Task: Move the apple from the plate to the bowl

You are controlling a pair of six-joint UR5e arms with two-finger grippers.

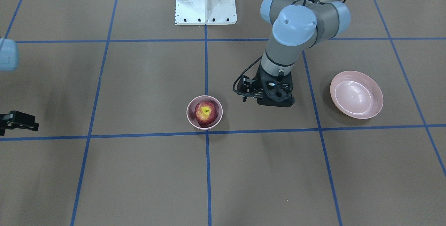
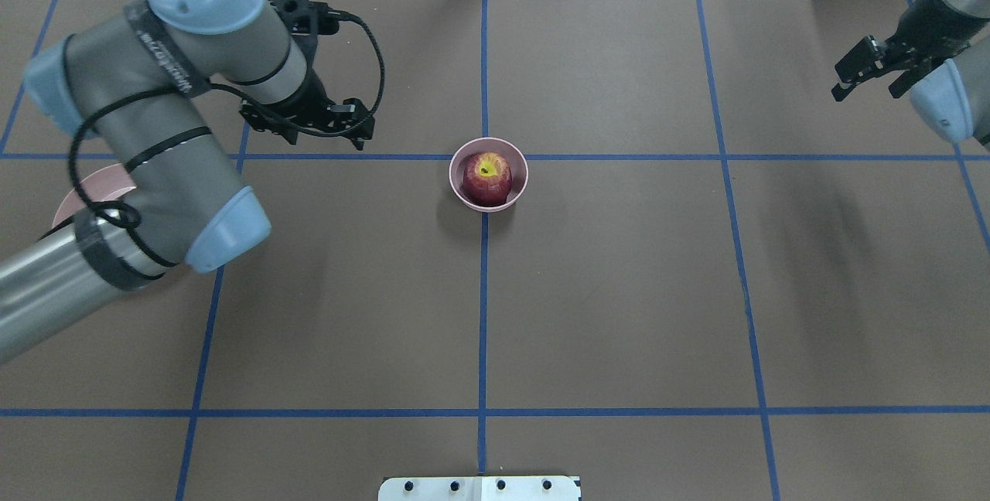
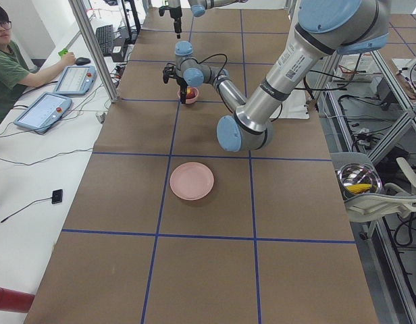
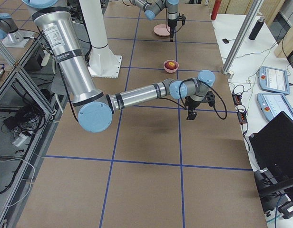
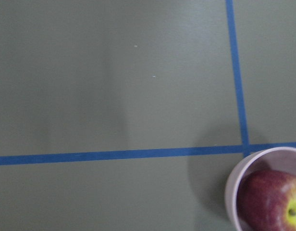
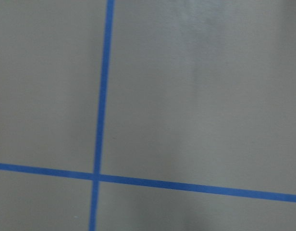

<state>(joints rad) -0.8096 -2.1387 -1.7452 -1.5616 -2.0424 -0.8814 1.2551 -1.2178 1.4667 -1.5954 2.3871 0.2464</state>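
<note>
The dark red apple (image 1: 206, 112) with its yellow stem patch sits inside the small deep pink bowl (image 1: 191, 118) at the table's middle. Both also show in the overhead view, the apple (image 2: 487, 176) in the bowl (image 2: 519, 188). The wide pink plate (image 1: 356, 94) lies bare; in the overhead view the plate (image 2: 93, 184) is mostly hidden by my left arm. My left gripper (image 1: 275, 101) points down between bowl and plate, apart from both, open and holding nothing. My right gripper (image 2: 870, 82) hangs open and holds nothing at the far right.
The white robot base (image 1: 205, 1) stands at the table's robot-side edge. Blue tape lines (image 1: 206, 166) grid the brown table. An operator (image 3: 12, 67) sits with tablets beside the table's far side. A metal bowl (image 3: 358, 179) sits off the table.
</note>
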